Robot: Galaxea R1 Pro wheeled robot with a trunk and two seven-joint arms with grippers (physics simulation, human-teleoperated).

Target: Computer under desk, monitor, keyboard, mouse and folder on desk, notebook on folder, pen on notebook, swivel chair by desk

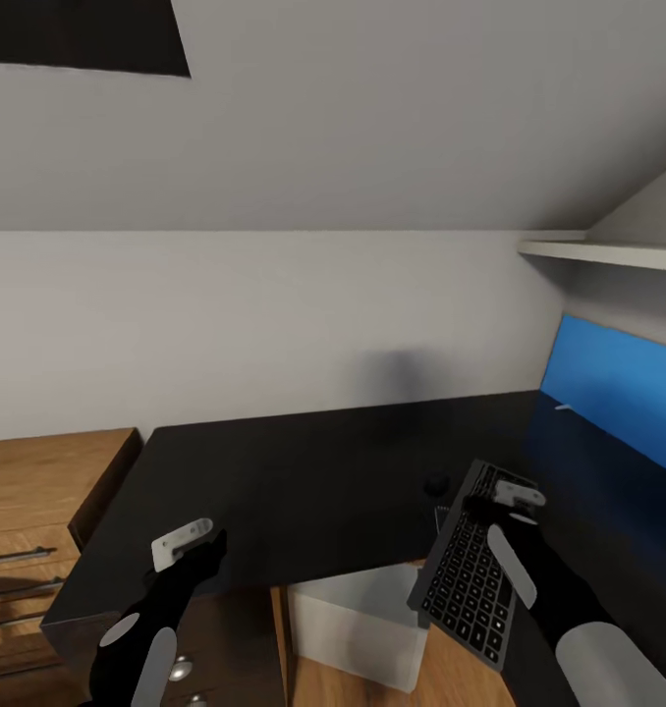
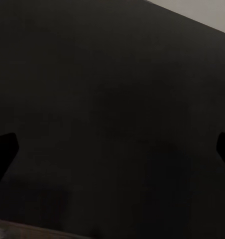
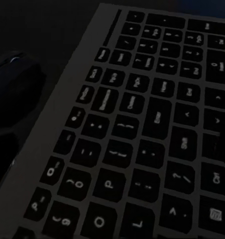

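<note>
The keyboard (image 1: 475,565) lies half off the surface (image 1: 313,481), beside the mouse (image 1: 436,484). It is stiff, thin and light; we would pinch its long edge. Our right pincer (image 1: 490,506) hovers above it, state unclear; left pincer (image 1: 210,550) spread wide.

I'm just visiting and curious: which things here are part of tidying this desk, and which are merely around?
Part of the job: keyboard, mouse, desk, computer.
Just around: wooden drawers, blue wall panel, white shelf.
</note>
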